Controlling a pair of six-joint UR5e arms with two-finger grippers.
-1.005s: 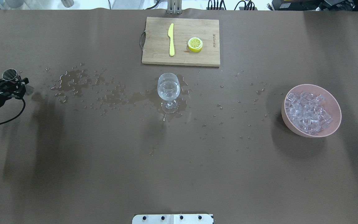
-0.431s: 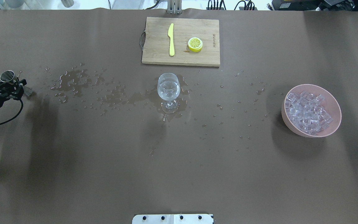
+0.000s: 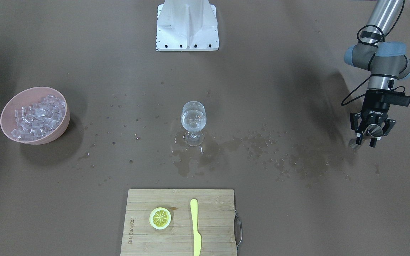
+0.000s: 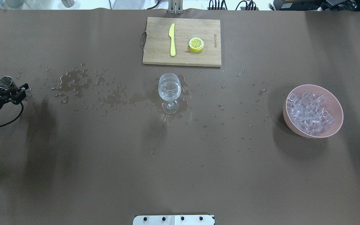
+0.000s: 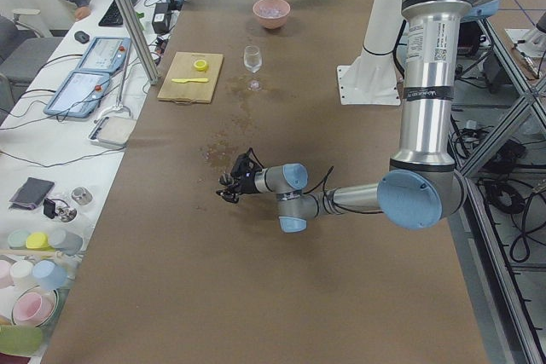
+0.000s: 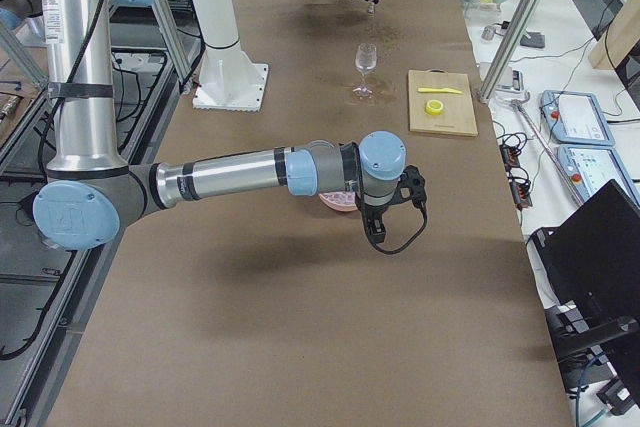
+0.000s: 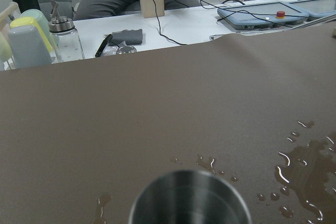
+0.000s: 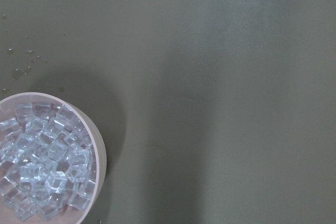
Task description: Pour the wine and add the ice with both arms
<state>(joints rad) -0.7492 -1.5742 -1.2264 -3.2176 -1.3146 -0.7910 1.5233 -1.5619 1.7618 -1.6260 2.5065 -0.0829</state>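
A stemmed glass stands at the table's middle, about half full of clear wine; it also shows in the exterior left view. A pink bowl of ice cubes sits at the right; the right wrist view shows the ice at lower left. My left gripper is far left, opening around a small metal cup, close above the table; the cup's rim fills its wrist view. My right gripper hangs over the bowl; it is open.
A wooden cutting board with a yellow knife and a lemon slice lies at the back. Puddles and droplets spread from the glass to the left. A white stand base is at the robot side.
My left gripper has moved further left and slightly toward the robot's side with the metal cup in it. The glass and the bowl have not moved.
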